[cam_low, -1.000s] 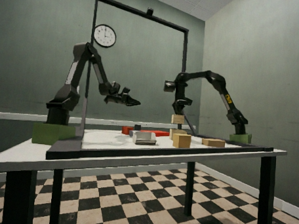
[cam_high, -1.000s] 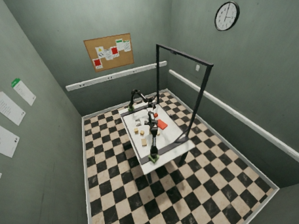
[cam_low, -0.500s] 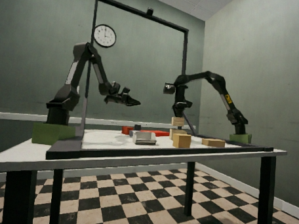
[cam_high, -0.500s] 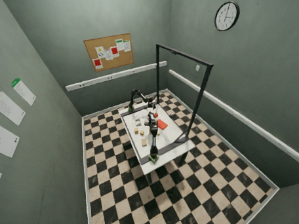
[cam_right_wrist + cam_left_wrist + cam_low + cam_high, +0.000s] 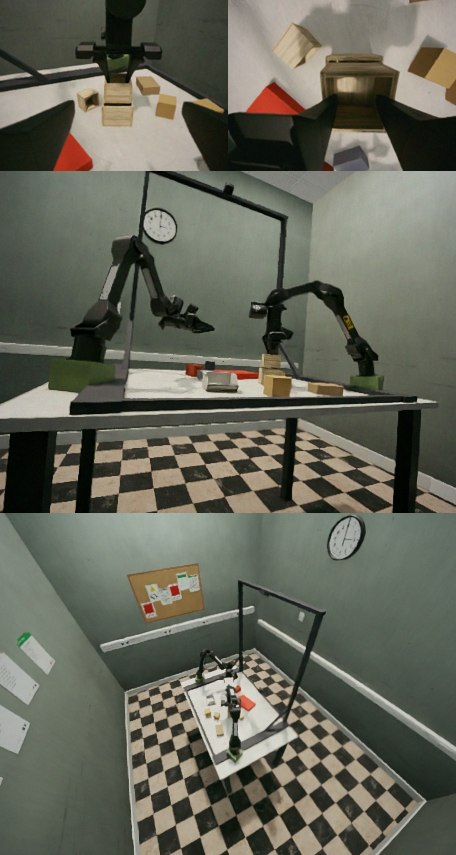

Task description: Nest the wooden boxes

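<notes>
My left gripper (image 5: 356, 98) is shut on a mid-sized open wooden box (image 5: 358, 89), open side up. It holds the box right over a larger open wooden box (image 5: 118, 113) that stands upright on the table. In the right wrist view the held box (image 5: 118, 91) has its bottom at the larger box's rim. A small open wooden box (image 5: 87, 99) lies on its side just beside them; it also shows in the left wrist view (image 5: 296, 44). My right gripper (image 5: 201, 327) is open and empty, raised above the table and apart from the boxes.
Solid wooden blocks (image 5: 148, 85) (image 5: 166, 106) (image 5: 208, 104) lie beyond and beside the stack. A flat red block (image 5: 271, 101) and a small grey block (image 5: 350, 158) lie near it. A grey metal box (image 5: 220, 381) sits toward the table's front edge. A black frame rims the table.
</notes>
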You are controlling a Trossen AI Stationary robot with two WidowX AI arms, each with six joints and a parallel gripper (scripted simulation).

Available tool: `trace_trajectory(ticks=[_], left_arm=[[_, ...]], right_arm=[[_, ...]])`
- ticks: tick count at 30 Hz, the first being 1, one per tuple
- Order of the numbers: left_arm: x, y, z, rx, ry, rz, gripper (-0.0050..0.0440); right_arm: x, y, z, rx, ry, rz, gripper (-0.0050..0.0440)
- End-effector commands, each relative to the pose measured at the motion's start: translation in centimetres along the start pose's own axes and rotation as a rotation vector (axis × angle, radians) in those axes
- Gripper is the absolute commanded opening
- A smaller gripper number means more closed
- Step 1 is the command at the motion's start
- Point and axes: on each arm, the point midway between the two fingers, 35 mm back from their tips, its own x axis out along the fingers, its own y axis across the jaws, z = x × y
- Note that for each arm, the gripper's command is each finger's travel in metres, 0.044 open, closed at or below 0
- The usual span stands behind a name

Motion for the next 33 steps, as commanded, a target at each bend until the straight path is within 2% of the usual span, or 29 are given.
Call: trace_trajectory(ticks=[1,10,33], left_arm=[[0.0,0.1,-0.1,-0.001,0.010,-0.001,0.0279],[-0.3,0.2,-0.1,0.001,0.025,-0.002,0.0279],[1.3,0.1,-0.1,-0.001,0.010,-0.002,0.0279]], right_arm=[[-0.2,0.0,0.6,0.015,-0.007,0.003,0.0400],[-0.2,0.0,0.6,0.015,-0.007,0.003,0.0400],[-0.2,0.0,0.6,0.015,-0.007,0.003,0.0400]])
